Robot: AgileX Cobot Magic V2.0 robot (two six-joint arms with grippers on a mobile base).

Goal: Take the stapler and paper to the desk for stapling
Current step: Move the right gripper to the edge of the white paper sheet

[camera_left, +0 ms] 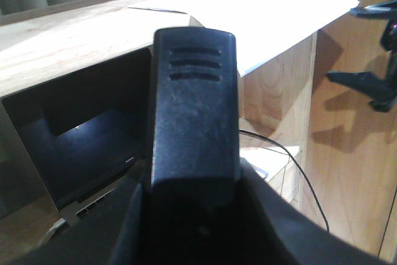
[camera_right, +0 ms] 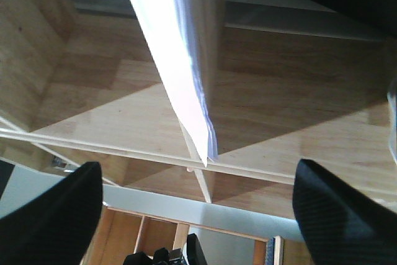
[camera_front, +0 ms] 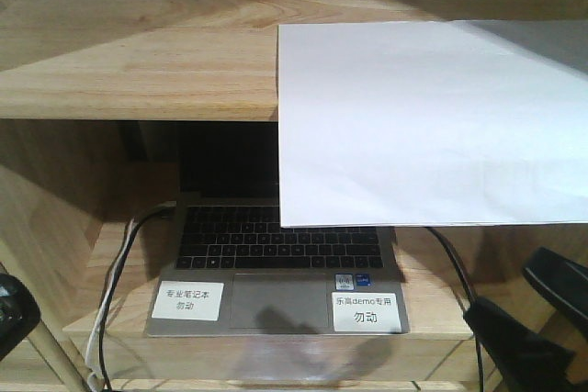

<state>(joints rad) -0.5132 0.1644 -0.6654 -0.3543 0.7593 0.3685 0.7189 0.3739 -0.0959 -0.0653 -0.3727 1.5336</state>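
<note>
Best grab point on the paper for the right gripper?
Probably the front strip of the paper, which overhangs the shelf above the laptop. Come in from the front, right gripper straddling it above and below: that part hangs free, the rest lies flat on the wood.

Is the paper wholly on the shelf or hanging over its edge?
Hanging over: the paper lies on the upper shelf, its front part jutting past the edge, hiding part of the laptop screen below.
</note>
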